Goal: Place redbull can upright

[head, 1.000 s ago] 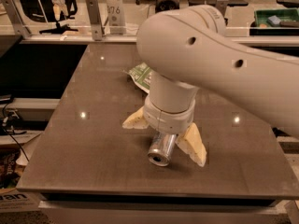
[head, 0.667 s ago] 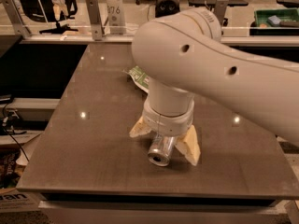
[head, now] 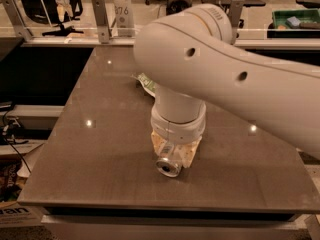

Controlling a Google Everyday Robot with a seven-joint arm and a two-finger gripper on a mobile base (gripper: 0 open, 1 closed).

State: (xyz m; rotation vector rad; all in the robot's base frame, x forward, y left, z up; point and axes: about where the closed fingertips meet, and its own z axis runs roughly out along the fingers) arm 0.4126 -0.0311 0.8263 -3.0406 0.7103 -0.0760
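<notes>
The redbull can (head: 168, 166) lies on its side on the dark table (head: 100, 149), its shiny silver end facing the camera near the front edge. My gripper (head: 175, 151) points straight down over it from the big white arm (head: 240, 79). The tan fingers (head: 190, 153) sit close to both sides of the can, still closing on it. The rest of the can's body is hidden under the wrist.
A green snack bag (head: 146, 83) lies on the table just behind the arm, partly hidden. A railing with posts (head: 100, 19) runs along the table's far edge. A green bin (head: 295, 21) stands at the back right.
The fingers were spread wide on either side of the can; now they are closing in on it. The arm has shifted slightly left.
</notes>
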